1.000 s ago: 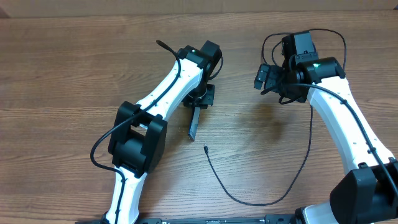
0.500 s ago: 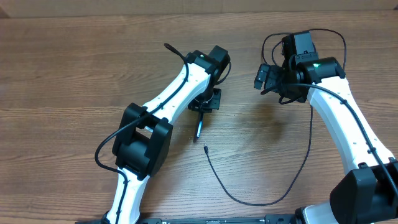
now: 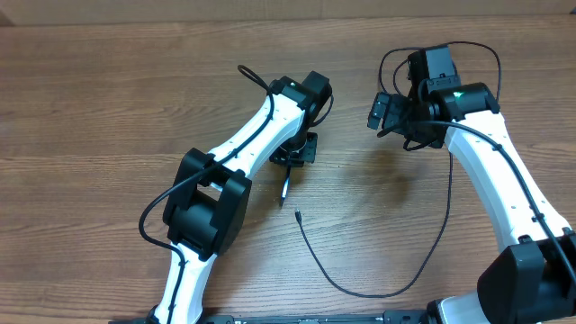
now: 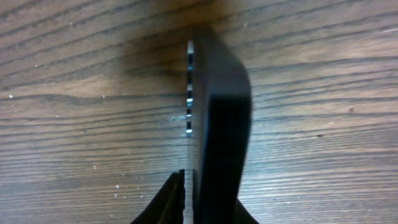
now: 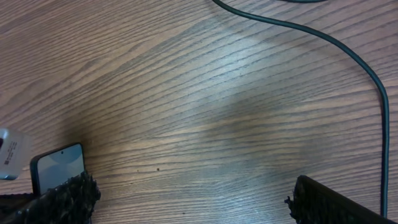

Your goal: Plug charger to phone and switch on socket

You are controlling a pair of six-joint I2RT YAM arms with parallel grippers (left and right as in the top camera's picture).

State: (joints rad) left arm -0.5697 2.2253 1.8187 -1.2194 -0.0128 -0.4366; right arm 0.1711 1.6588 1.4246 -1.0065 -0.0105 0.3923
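Note:
My left gripper (image 3: pixel 294 151) is shut on the phone (image 3: pixel 285 184) and holds it on edge, so the overhead view shows only a thin dark sliver. In the left wrist view the phone (image 4: pixel 219 112) stands edge-on between my fingers (image 4: pixel 175 198), just above the wood. The charger's thin black cable (image 3: pixel 360 291) lies on the table, its small connector tip (image 3: pixel 297 214) just below the phone. My right gripper (image 3: pixel 382 112) hangs wide open and empty over bare wood (image 5: pixel 196 202). That view shows the phone's pale screen (image 5: pixel 58 165) at lower left and the cable (image 5: pixel 348 53). The socket is out of view.
The wooden table (image 3: pixel 108 108) carries only the cable loop, which runs from the tip round the front right and up along my right arm (image 3: pixel 504 180). A small white object (image 5: pixel 9 153) shows at the left edge of the right wrist view; I cannot tell what it is.
My left gripper has shifted slightly right and turned the phone more onto its edge, so it looks thinner from above. The right arm and the cable have not moved.

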